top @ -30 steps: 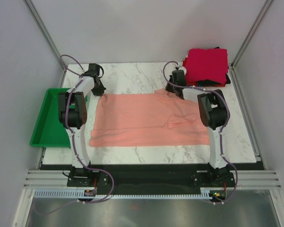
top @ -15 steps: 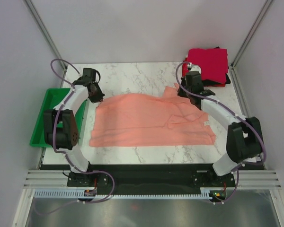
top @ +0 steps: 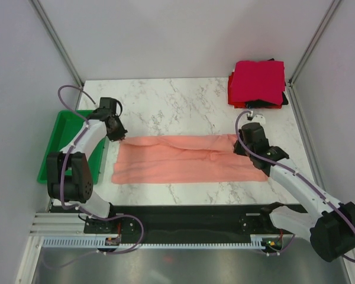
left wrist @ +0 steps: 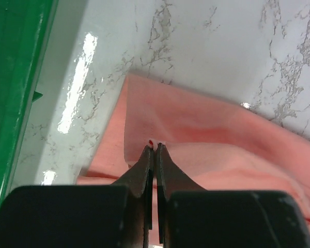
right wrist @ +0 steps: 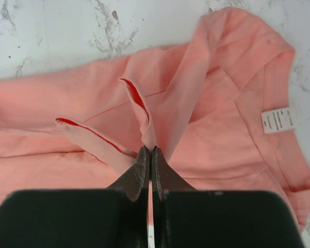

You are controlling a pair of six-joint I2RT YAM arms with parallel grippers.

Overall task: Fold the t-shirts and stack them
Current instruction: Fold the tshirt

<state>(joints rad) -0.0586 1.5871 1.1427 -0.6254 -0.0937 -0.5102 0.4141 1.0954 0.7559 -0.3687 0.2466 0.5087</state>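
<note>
From above, the pink shirt (top: 189, 160) lies as a long, narrow band across the table (top: 177, 100), closer to the near edge than the far one, running from near the left edge towards the right edge. Its far part is doubled over onto the near part. The left gripper (top: 115, 131) sits at the far left corner of the band and the right gripper (top: 244, 145) at its far right end; from this height I cannot tell how either gripper stands. A stack of folded shirts (top: 257, 80) rests in the far right corner, crimson on top with red and black edges showing beneath, well apart from the pink shirt. A green tray (top: 53, 155) sits along the left edge of the table.

In the left wrist view, the left gripper (left wrist: 154, 150) has its fingers pressed together on a thin edge of the pink shirt (left wrist: 196, 119), with a sliver of cloth showing at the tips. The tray (left wrist: 10, 77) fills the left side, and bare table (left wrist: 196, 41) lies beyond the cloth.

In the right wrist view, the right gripper (right wrist: 149, 151) is pinched tight on a raised fold of the pink shirt (right wrist: 212, 129), which peaks up out of the flat cloth. A white tag (right wrist: 278, 120) lies flat on the shirt to the right. Table (right wrist: 41, 31) shows along the top.
</note>
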